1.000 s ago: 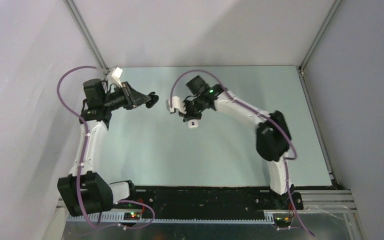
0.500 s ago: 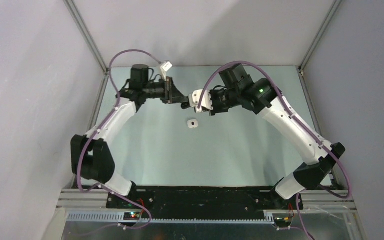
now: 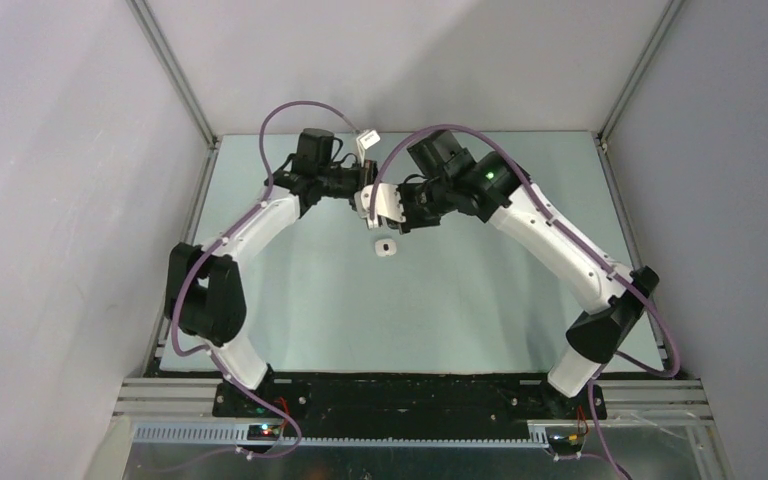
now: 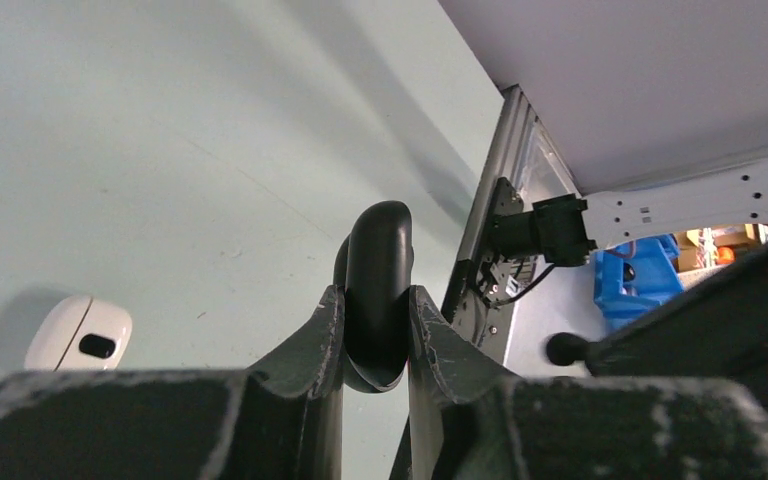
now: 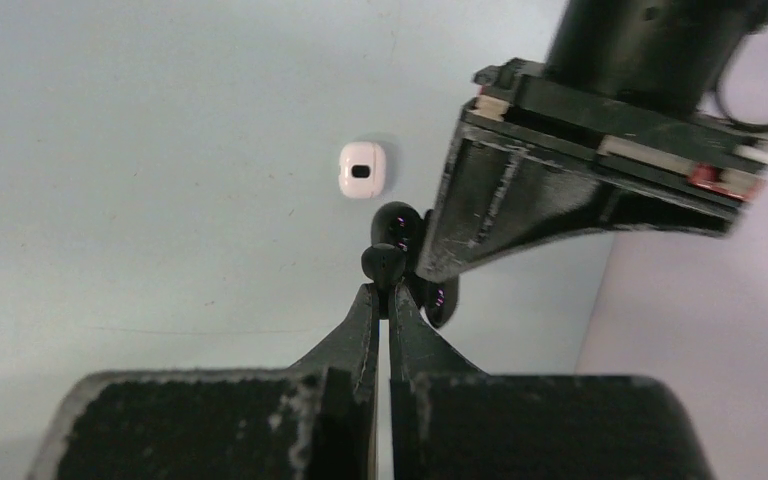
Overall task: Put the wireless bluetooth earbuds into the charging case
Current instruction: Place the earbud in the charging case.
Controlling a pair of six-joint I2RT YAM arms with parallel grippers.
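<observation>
Top external view: left gripper [image 4: 375, 305] up over the pale green table [image 3: 290, 300], pinching a glossy black rounded plastic case [image 4: 378, 240]. Right beside it, right gripper [image 5: 381, 295] nips a tiny black plastic earbud [image 5: 383, 262]. The white pebble-shaped case [image 3: 385, 247] lies on the table beneath them.

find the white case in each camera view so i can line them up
Top external: white case on the table, centre, just nearer than the meeting grippers.
Left wrist: lower left, beside the left gripper.
Right wrist: upper centre, beyond the right gripper pinching a black earbud.
Shared landmark: the left gripper clamping the black case shows in all three.
</observation>
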